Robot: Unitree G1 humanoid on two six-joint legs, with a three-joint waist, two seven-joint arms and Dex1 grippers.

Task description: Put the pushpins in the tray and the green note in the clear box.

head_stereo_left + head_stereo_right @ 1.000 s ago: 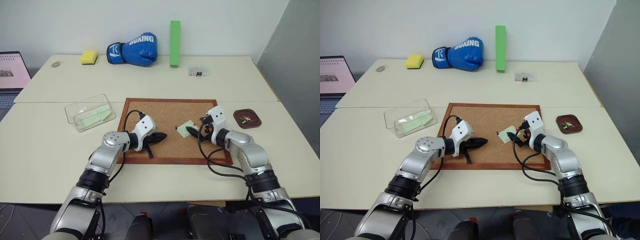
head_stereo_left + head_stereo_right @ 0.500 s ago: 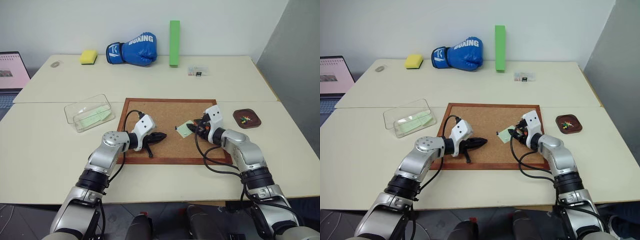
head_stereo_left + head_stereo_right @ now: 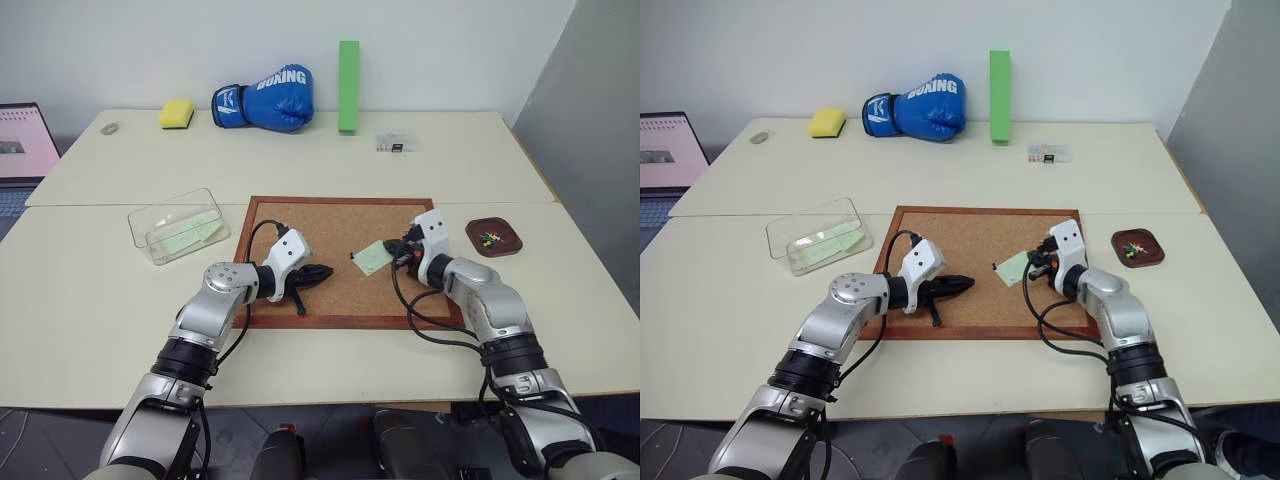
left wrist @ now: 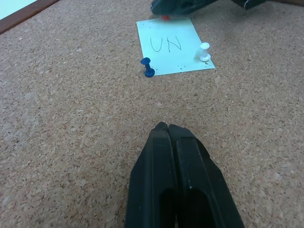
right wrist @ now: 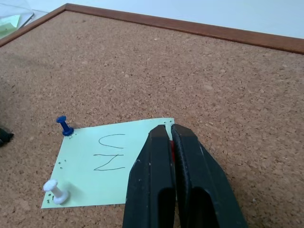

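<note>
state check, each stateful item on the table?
green note: flat on cork board, pinned
blue pushpin: stuck in at note corner
white pushpin: stuck in at note corner
right tool: shut on red pushpin at note corner
left tool: shut, empty
clear box: open, green paper inside
tray: holds pins

Bright even light, soft shadows, sharp
</note>
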